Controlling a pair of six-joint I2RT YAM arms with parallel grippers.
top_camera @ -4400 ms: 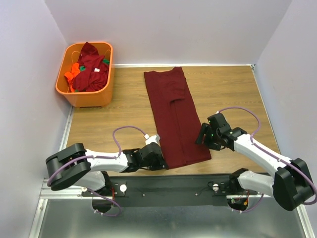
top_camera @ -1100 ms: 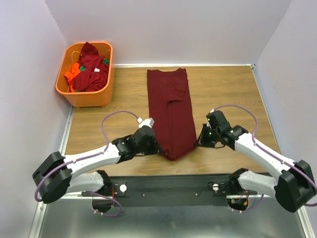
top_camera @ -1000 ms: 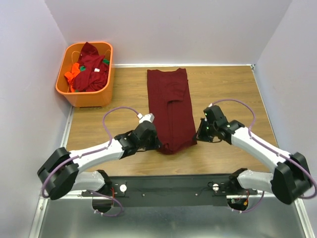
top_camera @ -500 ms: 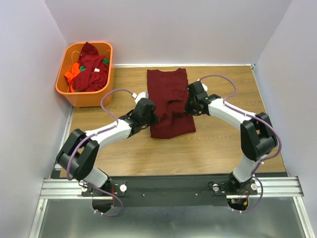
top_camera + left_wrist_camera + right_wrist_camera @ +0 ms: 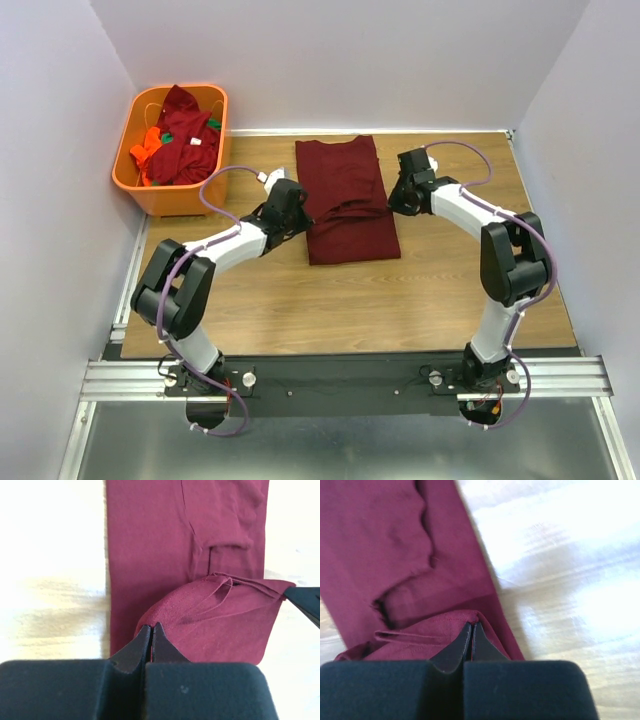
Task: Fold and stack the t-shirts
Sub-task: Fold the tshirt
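A dark maroon t-shirt lies in the middle of the wooden table, folded into a long strip, with its near third doubled back over the middle. My left gripper is shut on the lifted hem's left corner; in the left wrist view the left gripper pinches the t-shirt. At the right corner my right gripper is also shut on it, and the right wrist view shows the right gripper biting the t-shirt edge. The held fold arches slightly above the layer below.
An orange plastic basket stands at the far left corner, holding more t-shirts, maroon with some orange and green. Pale walls close in the table on three sides. A black rail carrying the arm bases runs along the near edge.
Both grippers have carried the shirt's near hem away from the bases toward the far end. The strip now lies partly doubled, about two thirds of its earlier length.
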